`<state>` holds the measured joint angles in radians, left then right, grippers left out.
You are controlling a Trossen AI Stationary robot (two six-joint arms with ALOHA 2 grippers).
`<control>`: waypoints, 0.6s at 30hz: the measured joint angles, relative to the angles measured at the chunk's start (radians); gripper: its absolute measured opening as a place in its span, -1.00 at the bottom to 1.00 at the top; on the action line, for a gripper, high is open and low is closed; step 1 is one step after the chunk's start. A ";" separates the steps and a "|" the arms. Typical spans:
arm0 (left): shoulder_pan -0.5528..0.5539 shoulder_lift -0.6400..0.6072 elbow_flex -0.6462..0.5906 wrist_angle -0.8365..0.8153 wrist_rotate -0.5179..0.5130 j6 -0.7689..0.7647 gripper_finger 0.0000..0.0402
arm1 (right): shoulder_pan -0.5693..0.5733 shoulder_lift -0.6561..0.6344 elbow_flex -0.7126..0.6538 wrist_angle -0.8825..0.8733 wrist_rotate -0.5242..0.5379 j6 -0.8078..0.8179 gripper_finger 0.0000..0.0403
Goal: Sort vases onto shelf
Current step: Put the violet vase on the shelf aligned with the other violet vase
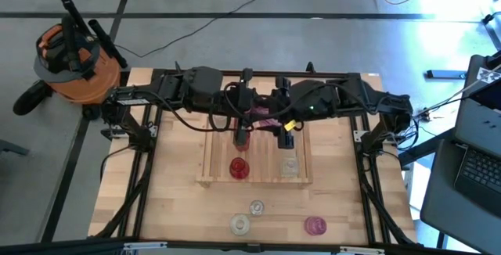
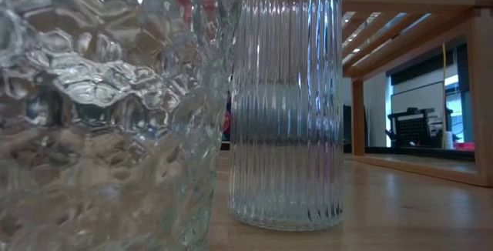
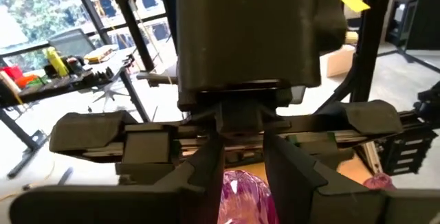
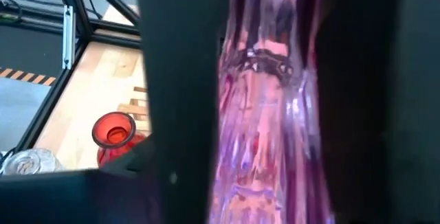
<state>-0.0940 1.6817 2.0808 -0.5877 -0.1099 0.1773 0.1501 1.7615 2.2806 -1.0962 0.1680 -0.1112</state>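
1. Pink glass sits between the two arms over the back of the shelf (image 1: 210, 149): a pink vase (image 1: 264, 116) caught between the right gripper (image 4: 275, 114) fingers, judged a hand-over.
2. Left gripper (image 3: 240, 176) is nearly closed around the same vase's top.
3. Done so far: two red vases (image 1: 239, 167) and a clear vase (image 1: 290, 164) stand on the slats.
4. Left to do: two clear vases (image 1: 256, 207) and another pink one (image 1: 315, 224) wait on the table (image 1: 172, 208) in front.
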 joint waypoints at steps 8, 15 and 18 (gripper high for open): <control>-0.001 0.000 0.000 0.008 -0.006 -0.002 -0.51 | 0.000 -0.001 0.000 0.000 0.023 -0.029 0.11; -0.002 -0.041 0.000 0.012 -0.089 -0.021 -0.44 | 0.000 0.002 -0.001 -0.001 0.062 -0.021 0.11; -0.001 -0.083 0.000 0.030 -0.135 -0.032 -0.43 | 0.010 0.002 -0.001 -0.015 0.113 -0.003 0.10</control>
<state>-0.0947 1.5991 2.0804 -0.5575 -0.2454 0.1451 0.1600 1.7630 2.2795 -1.1109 0.2806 -0.1140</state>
